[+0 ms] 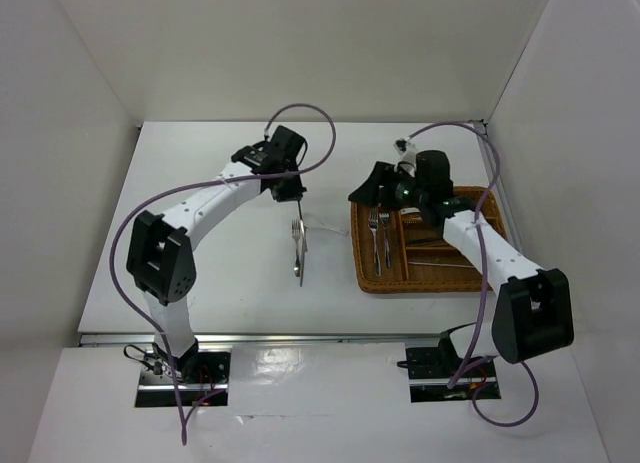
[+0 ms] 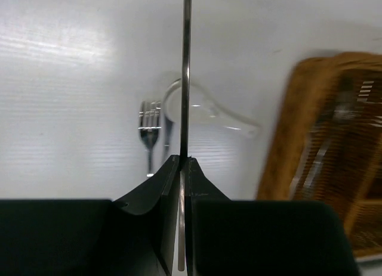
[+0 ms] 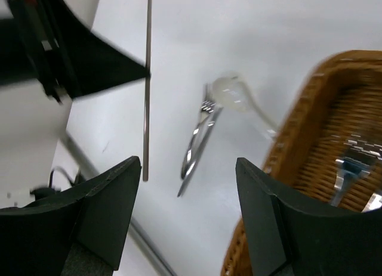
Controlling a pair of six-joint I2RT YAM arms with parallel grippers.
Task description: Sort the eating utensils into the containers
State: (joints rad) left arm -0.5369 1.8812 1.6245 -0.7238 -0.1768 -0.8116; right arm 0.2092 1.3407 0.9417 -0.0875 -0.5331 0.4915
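Left pincer (image 2: 184, 160): pressed on a slim metal stick (image 2: 185, 73), mid-bench
Right pincer (image 3: 188, 166): spread, empty, by the tray (image 1: 415, 286)'s left rim
Fork (image 2: 149, 124), white spoon (image 2: 200, 108): lying mid-bench
Tray: right side of bench, two forks (image 1: 378, 233) inside

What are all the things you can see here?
Stick: one, silver, upright in left gripper.
Fork: one, silver, on table left of tray.
Spoon: one, white, beside that fork.
Tray: one, brown wicker, table's right side.
Tray forks: two, silver, tray's left section.
Thin pieces: count unclear, silvery, in tray by right arm.
Table: one, white.
Left gripper: one, black, shut on stick.
Right gripper: one, black, open, by tray's far left corner.
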